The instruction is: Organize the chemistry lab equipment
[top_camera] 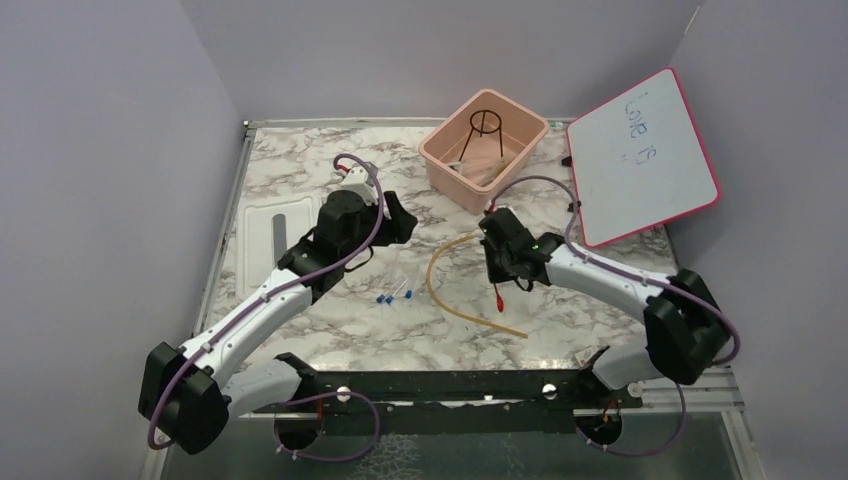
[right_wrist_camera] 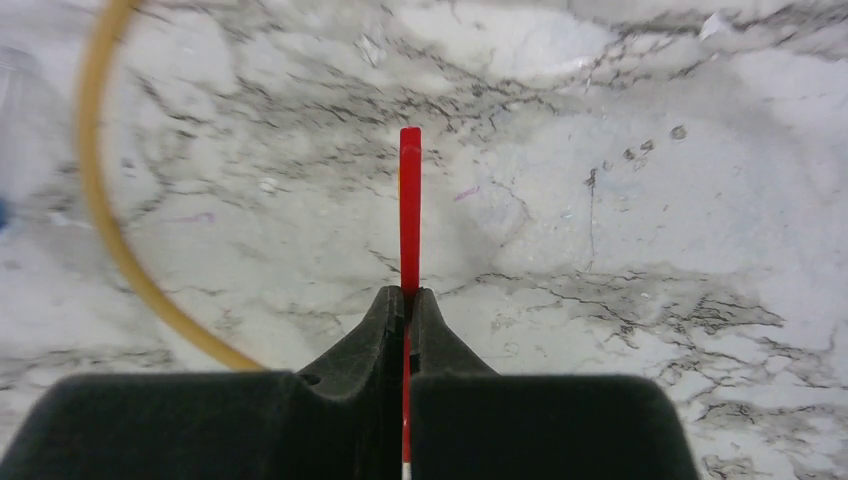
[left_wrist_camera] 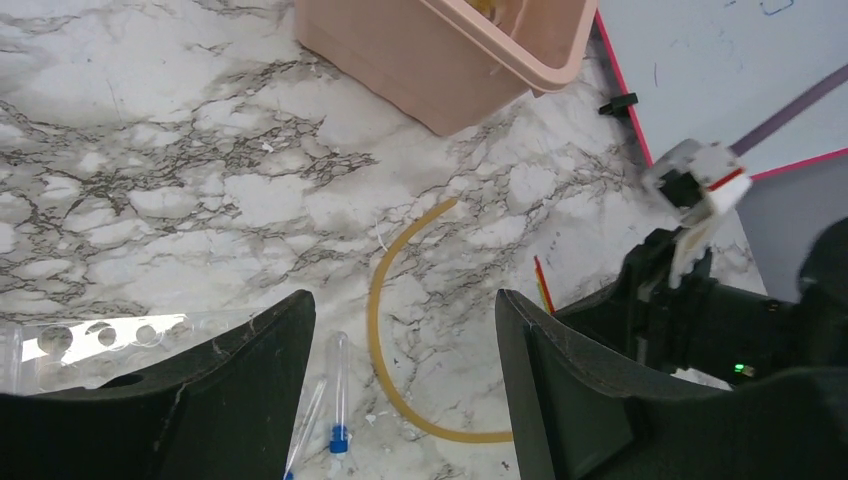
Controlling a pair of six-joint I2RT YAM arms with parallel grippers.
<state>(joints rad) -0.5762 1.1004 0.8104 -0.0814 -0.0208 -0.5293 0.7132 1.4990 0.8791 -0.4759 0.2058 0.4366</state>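
Currently right fingers (right_wrist_camera: 395,312) clamp a red stick (right_wrist_camera: 410,200), tube (right_wrist_camera: 95,200) curving just beside; left fingers (left_wrist_camera: 265,360) spread wide, empty, bare surface (left_wrist_camera: 200,200) between them and bin (left_wrist_camera: 420,60).

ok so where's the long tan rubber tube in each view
top external: long tan rubber tube curves across the centre, left of the right gripper
left wrist: tube arcs down the middle, within the open left gripper
right wrist: tube runs down the left side
shared landmark: thin red stick shut in the right gripper, right of the tube's bend
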